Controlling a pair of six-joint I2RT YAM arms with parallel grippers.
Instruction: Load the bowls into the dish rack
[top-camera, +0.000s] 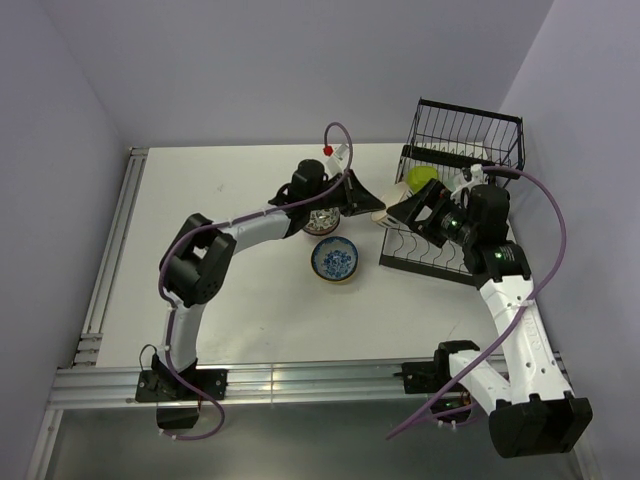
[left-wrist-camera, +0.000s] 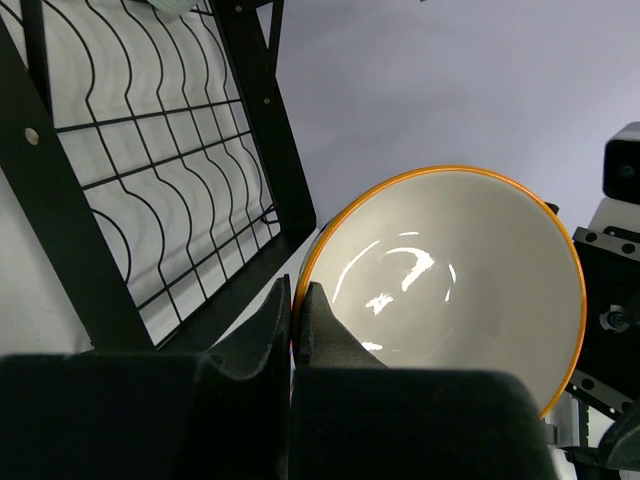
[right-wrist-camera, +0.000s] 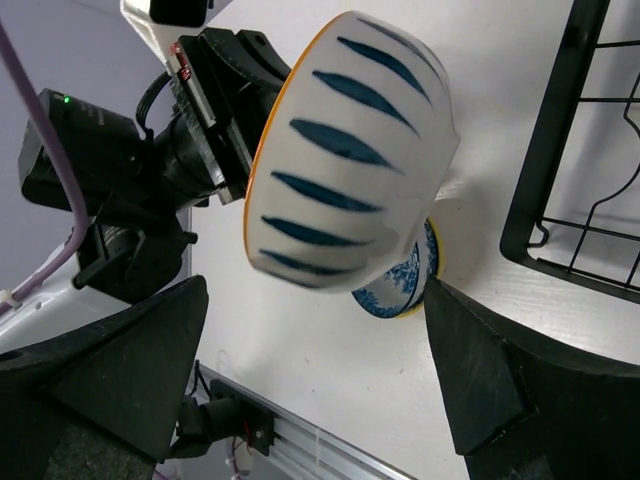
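My left gripper is shut on the orange rim of a striped bowl, white inside with dark blue stripes outside. It holds the bowl tilted in the air just left of the black wire dish rack. My right gripper is wide open, its fingertips just short of the bowl, touching nothing. A blue-and-white patterned bowl sits on the table below. A dark floral bowl lies under the left arm. A pale green bowl stands in the rack.
The rack's curved plate slots lie close on the left of the left wrist view. Its taller basket section rises at the far end. The left gripper's body faces the right wrist camera. An aluminium rail runs along the near edge.
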